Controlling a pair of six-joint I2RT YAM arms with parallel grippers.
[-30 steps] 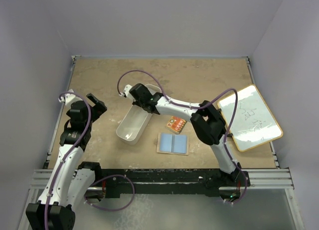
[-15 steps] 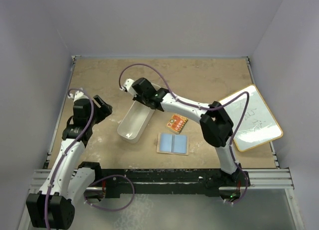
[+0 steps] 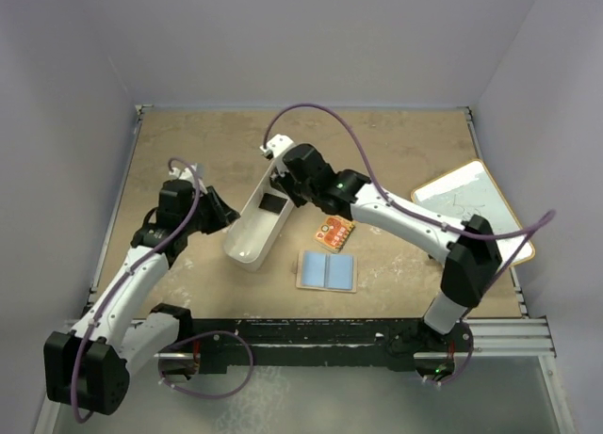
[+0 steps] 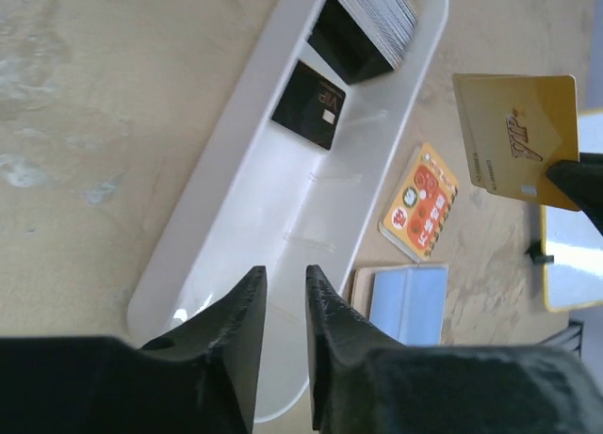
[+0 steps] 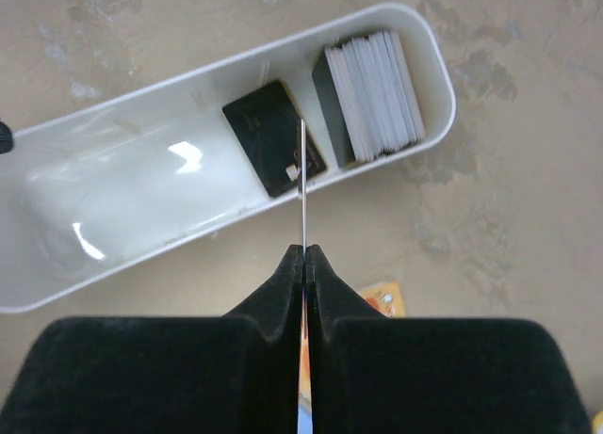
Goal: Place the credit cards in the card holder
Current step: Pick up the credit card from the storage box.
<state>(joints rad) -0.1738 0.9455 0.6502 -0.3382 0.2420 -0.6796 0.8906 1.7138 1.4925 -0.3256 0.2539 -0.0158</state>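
Pinching a gold credit card (image 4: 516, 133) by one edge, the right gripper (image 5: 303, 250) is holding it upright in the air above the long white bin (image 3: 240, 246), jaws clamped tight on it. Inside the bin a black card (image 5: 273, 137) is lying flat, and a stack of cards (image 5: 372, 95) is standing on edge at the far end. The card holder (image 3: 327, 271) is lying open on the table (image 3: 396, 142) beside the bin's near end, with an orange-red patterned packet (image 3: 334, 232) just beyond it. The left gripper (image 4: 283, 279) is hovering over the bin's near end, its jaws a narrow gap apart and holding nothing. A wood-framed whiteboard (image 3: 476, 194) is lying well apart from the bin, past the packet.
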